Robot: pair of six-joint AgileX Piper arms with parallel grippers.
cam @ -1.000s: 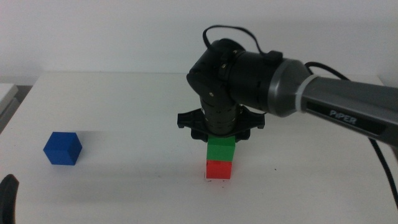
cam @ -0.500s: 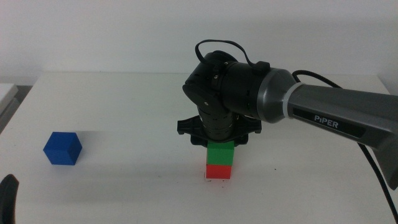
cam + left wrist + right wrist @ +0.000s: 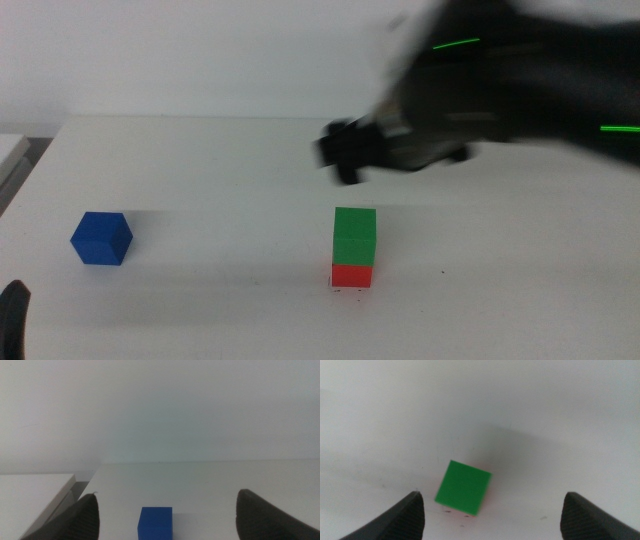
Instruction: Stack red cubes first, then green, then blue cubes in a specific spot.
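The green cube (image 3: 355,236) rests on top of the red cube (image 3: 352,275) at the table's middle front. My right gripper (image 3: 345,157) is blurred in the middle view, above and behind the stack, and touches nothing. The right wrist view looks down on the green cube (image 3: 463,487) between wide-open jaws, with a sliver of red at its edge. The blue cube (image 3: 101,239) sits alone at the left. In the left wrist view the blue cube (image 3: 155,522) lies ahead, between the open jaws of my left gripper (image 3: 165,519), which waits at the bottom left corner.
A white table (image 3: 220,170) carries everything. A pale raised slab (image 3: 10,150) lies off the table's left edge, also seen as the slab (image 3: 30,495) in the left wrist view.
My right gripper has let go of the green cube and risen fast up and back from the stack. The green cube stays on the red one. The blue cube and left gripper have not moved.
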